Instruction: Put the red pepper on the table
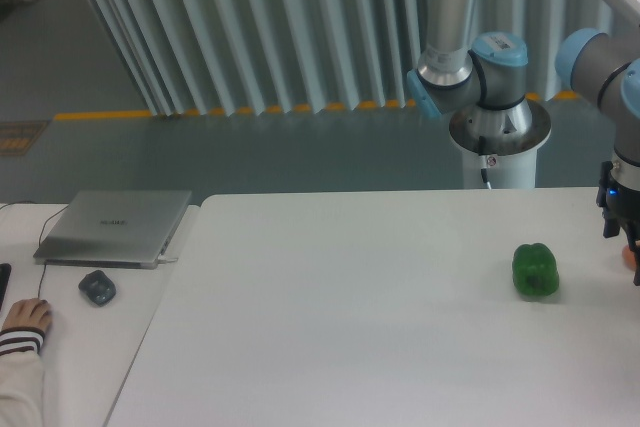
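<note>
- The red pepper cannot be made out; only a small orange-pink sliver (629,256) shows at the right frame edge, right of the green pepper (535,270), too little to tell its axis or heading.
- The gripper (627,239) hangs at that same edge over the table (350,327), cut off by the frame; whether its fingers are spread or clamped on anything cannot be told.
- The arm's wrist points straight down above it.
- Far left of the green pepper: a laptop (115,227), a mouse (97,288), a person's hand (24,317).
</note>
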`<state>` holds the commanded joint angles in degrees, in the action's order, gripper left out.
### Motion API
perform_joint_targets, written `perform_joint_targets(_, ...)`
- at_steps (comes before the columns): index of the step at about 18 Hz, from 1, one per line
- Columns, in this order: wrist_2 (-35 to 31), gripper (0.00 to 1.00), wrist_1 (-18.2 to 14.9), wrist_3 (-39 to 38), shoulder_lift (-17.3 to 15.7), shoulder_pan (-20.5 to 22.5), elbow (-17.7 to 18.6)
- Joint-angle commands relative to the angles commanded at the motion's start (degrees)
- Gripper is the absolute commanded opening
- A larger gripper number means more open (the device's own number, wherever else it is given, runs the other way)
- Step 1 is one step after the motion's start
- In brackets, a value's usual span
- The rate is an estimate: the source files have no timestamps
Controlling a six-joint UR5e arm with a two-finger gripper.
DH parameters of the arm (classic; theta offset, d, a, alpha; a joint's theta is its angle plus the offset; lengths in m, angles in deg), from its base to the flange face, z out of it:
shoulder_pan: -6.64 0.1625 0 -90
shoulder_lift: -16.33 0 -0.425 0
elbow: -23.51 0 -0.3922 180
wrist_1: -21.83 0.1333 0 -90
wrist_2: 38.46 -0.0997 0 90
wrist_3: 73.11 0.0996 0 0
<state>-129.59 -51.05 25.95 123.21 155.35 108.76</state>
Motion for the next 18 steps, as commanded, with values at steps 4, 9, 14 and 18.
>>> perform_joint_targets(4, -1.5, 1.00, 0.4, 0.4, -0.1, 0.6, 0.4)
perform_joint_targets(9, -8.5, 1.00, 0.5, 14.1, -1.0, 5.8, 1.3)
perform_joint_targets(14, -17.2, 1.00, 3.1, 29.9, 0.8, 10.9, -0.9)
perform_joint_targets(18, -17.0, 1.00, 9.9, 36.4, 4.2, 15.6, -1.7)
